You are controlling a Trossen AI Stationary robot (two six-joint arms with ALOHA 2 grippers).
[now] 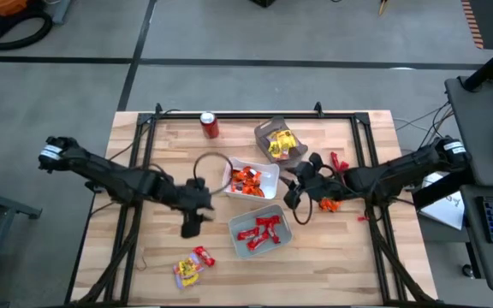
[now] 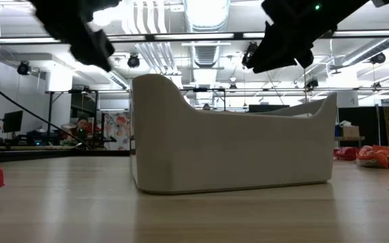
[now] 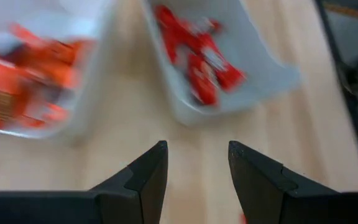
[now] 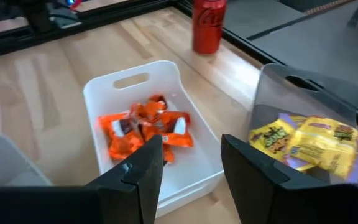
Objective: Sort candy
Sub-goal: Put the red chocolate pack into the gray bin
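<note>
- Orange candy heaped in the white tray.
- Red candy in the grey tray.
- Yellow candy in the clear tray.
- Loose candy on the surface.

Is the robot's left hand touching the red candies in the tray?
Apart. The left wrist view shows the left hand open and empty above bare table, with the red candies lying farther off in their tray.

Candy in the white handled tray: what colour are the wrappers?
Orange, on the candy in the white tray; right wrist view shows it best.
</note>
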